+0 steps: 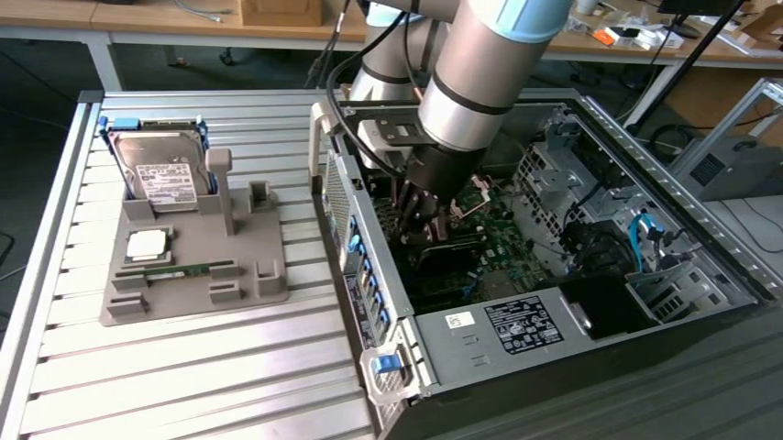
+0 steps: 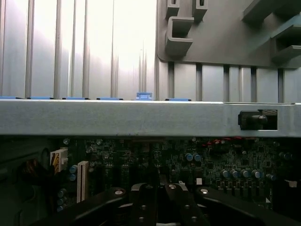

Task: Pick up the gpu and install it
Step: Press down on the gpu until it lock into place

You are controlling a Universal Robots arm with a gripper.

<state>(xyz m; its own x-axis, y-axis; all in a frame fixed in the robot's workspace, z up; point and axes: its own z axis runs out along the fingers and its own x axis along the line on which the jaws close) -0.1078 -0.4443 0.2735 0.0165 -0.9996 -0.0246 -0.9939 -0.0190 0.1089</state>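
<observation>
Your black claw (image 1: 423,220) sits low inside open dark computer case (image 1: 685,229), fingers drawn together, right over green motherboard (image 1: 490,240). Thin dark gpu card (image 1: 443,249) lies at claw tips, down against board; grip on it unclear. Grey parts holder (image 1: 183,266) with silver hard drive (image 1: 165,174) stands well apart on slatted metal desk (image 1: 183,376).

gpu (image 1: 443,249) — mostly hidden behind arm | fingers (image 2: 141,200) — cut off by edge

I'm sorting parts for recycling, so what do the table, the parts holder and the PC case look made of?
Table: likely aluminium, ribbed silver slats with a dull sheen.
Parts holder: probably plastic, matte grey, blocky moulded or printed shapes.
PC case: seemingly sheet steel, thin folded grey panels.
</observation>
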